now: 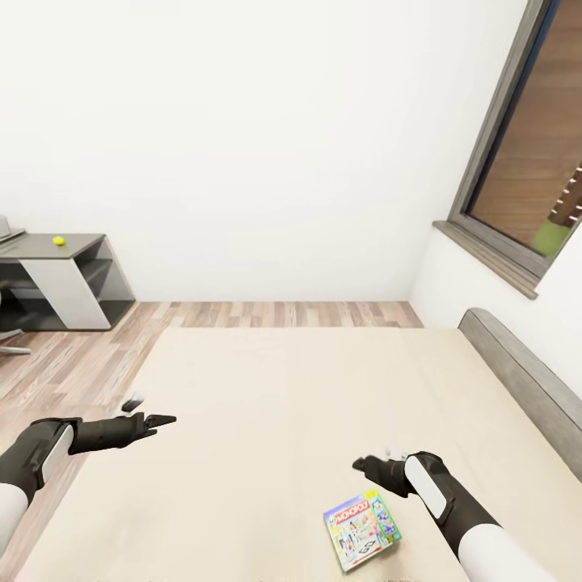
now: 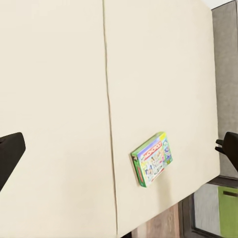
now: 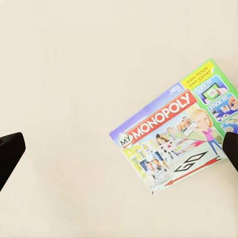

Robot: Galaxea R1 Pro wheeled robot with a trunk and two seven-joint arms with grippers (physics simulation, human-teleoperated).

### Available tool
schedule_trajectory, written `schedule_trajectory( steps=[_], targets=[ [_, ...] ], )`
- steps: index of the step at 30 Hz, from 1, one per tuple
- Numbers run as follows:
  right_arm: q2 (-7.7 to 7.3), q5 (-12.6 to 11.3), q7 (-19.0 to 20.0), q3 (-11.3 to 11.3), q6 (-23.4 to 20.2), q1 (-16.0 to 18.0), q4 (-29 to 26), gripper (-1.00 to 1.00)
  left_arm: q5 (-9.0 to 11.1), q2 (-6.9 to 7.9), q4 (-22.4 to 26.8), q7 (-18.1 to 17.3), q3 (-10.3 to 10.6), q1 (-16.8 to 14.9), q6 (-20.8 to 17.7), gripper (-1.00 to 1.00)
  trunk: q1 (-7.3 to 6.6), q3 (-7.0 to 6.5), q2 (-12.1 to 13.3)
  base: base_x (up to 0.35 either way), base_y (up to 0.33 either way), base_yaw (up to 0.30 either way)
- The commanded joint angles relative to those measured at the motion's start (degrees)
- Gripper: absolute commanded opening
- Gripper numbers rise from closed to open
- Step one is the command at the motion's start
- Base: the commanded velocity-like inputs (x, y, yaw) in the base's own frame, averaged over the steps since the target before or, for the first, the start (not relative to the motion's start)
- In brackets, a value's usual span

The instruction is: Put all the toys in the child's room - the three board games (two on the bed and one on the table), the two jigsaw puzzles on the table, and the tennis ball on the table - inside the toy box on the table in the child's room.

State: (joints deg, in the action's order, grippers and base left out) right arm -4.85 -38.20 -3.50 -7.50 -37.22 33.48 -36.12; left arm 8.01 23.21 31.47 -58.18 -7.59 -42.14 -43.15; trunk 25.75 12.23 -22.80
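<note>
One board game, a white-green "Monopoly" box (image 1: 361, 529), lies flat on the cream bed (image 1: 267, 404) near its front edge. It also shows as the Monopoly box (image 2: 151, 159) and, close up, the Monopoly box (image 3: 173, 141). My right gripper (image 1: 377, 462) hovers open just above and beside the box, with nothing between its fingers. My left gripper (image 1: 149, 411) hangs open over the bed's left side, well away from the box. The small yellow-green tennis ball (image 1: 58, 240) rests on the dark-grey top of the table (image 1: 85, 242) at far left. The toy box is out of view.
A grey headboard (image 1: 525, 380) runs along the bed's right side under a window (image 1: 533, 162). Wood-plank floor (image 1: 73, 364) lies between the bed and the table. A white wall stands behind.
</note>
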Motion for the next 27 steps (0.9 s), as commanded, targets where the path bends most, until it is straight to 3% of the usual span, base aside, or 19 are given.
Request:
schedule_trajectory(
  steps=[1,19,27],
  targets=[
    [-0.07,-0.5,-0.4,-0.3,-0.1,0.0,-0.1,1.0,0.2,0.0,0.0,-0.1,-0.1,0.0,-0.4,1.0,0.03,0.21,-0.1,0.0,0.0,0.0],
    [-0.07,-0.5,-0.4,-0.3,-0.1,0.0,-0.1,1.0,0.2,0.08,0.0,-0.1,-0.1,0.0,-0.3,1.0,0.03,1.9,-0.1,0.0,0.0,0.0],
    [-0.07,-0.4,-0.3,-0.3,-0.1,0.0,-0.1,1.0,0.5,0.52,0.0,-2.4,-0.3,0.1,-0.1,1.0,0.03,2.66,-0.1,0.0,0.0,0.0]
  ],
)
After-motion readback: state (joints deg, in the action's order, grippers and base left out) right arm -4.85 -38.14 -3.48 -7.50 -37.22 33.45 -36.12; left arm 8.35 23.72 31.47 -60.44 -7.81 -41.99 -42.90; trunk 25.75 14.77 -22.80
